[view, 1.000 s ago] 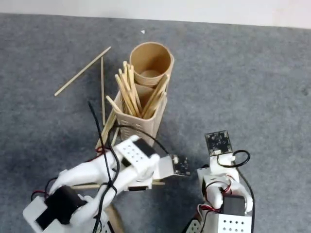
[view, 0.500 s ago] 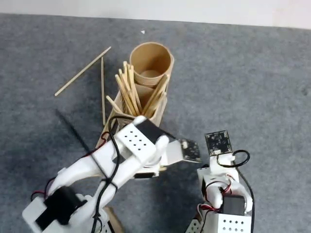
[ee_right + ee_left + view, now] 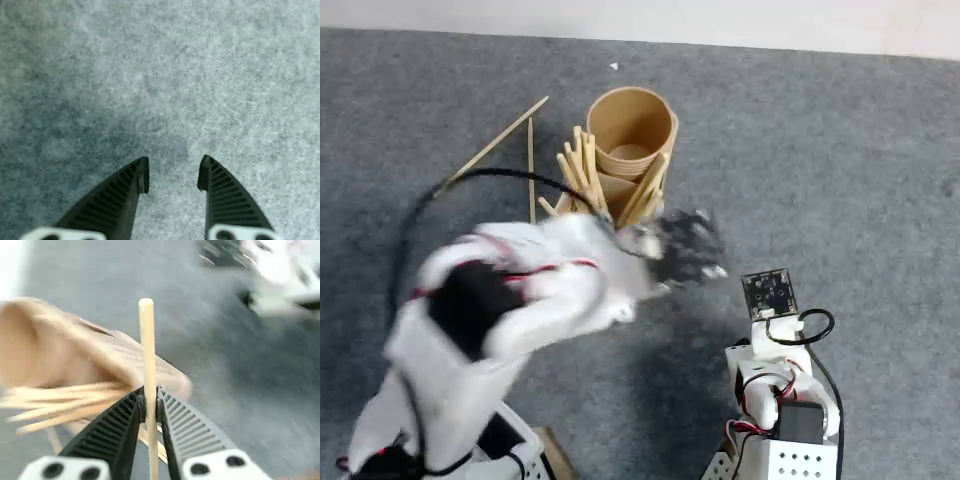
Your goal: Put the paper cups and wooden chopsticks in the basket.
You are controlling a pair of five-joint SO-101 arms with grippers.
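My left gripper [image 3: 149,405] is shut on one wooden chopstick [image 3: 147,355], which stands up between its fingers. Just beyond it lie the basket's bundle of chopsticks [image 3: 60,400] and a tan paper cup [image 3: 45,350], both blurred. From above, the left arm [image 3: 520,300] is raised and blurred, covering the near part of the beige basket [image 3: 655,205]. Stacked paper cups [image 3: 631,125] and several chopsticks [image 3: 582,175] sit in the basket. Two loose chopsticks [image 3: 490,145] [image 3: 531,170] lie on the carpet to its left. My right gripper [image 3: 172,175] hangs open over bare carpet.
The right arm [image 3: 775,385] rests at the near right edge, its camera board [image 3: 768,292] facing up. Grey carpet [image 3: 840,180] stretches open to the right of the basket. A pale wall strip [image 3: 720,20] runs along the far edge.
The left arm has risen from the carpet near the basket's front and moved a little farther back beside the basket with the chopstick. The right arm has kept still.
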